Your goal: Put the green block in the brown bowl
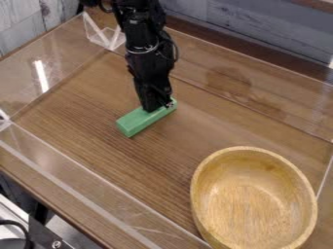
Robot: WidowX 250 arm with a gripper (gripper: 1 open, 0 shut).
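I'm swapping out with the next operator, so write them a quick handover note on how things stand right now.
Gripper: shut, down at the far end of the green block; whether it has a firm hold is hard to tell.
Block: on the wooden table.
Brown bowl: nearer the camera, block not in it.
Done: gripper at the block.
Left: lift it, carry it over, release it in the bowl.
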